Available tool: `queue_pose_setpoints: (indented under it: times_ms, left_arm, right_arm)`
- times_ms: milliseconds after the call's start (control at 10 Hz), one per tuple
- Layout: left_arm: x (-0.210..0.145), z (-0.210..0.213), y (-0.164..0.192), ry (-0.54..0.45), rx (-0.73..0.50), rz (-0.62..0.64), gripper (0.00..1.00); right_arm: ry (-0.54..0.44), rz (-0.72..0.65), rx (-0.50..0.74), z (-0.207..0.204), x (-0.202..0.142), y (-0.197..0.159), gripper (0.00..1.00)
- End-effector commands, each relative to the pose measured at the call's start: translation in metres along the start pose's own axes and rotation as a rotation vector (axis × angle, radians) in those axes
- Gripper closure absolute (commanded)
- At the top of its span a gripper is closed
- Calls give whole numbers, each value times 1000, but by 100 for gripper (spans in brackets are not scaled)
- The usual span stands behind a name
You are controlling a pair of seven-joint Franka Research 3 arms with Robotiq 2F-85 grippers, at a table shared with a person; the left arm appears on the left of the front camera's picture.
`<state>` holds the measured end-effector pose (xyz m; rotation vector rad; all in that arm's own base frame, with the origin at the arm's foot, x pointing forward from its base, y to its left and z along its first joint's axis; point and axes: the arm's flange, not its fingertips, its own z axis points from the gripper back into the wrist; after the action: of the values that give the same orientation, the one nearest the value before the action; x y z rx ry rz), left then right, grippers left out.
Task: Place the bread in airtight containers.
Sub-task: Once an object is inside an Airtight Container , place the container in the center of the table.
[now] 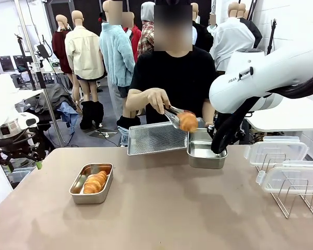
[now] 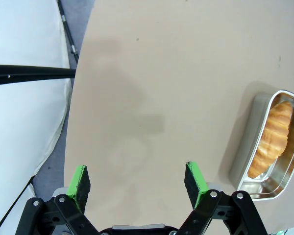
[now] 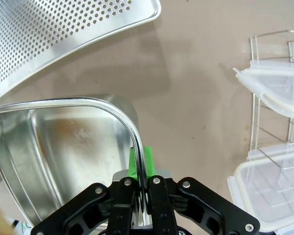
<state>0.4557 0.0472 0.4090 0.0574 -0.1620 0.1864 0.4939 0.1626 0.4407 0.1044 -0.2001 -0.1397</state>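
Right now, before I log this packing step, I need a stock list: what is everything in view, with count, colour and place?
tins: 2, steel; left tin near left, right tin right of middle, empty
croissants: 2, golden-brown; one in the left tin, one in the tongs by the right tin's far edge
perforated tray: 1, steel; far middle
tongs: 1, metal; in the person's hand
lids: 2, clear, white-rimmed; on the rack
wire rack: 1, metal; far right
table: 1, tan
person's hand: 1; gripping the tongs
left gripper: open, over bare table
right gripper: shut on the right tin's rim
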Motion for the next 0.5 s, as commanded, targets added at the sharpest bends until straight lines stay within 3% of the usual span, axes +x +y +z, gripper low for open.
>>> queue_pose_setpoints:
  times_ms: [0, 400]
  left_arm:
    - [-2, 0, 2, 1, -2, 1, 0]
    - [-2, 0, 2, 1, -2, 1, 0]
  right_arm:
    - [-13, 5, 19, 2, 0, 0, 100]
    - [-13, 5, 19, 2, 0, 0, 100]
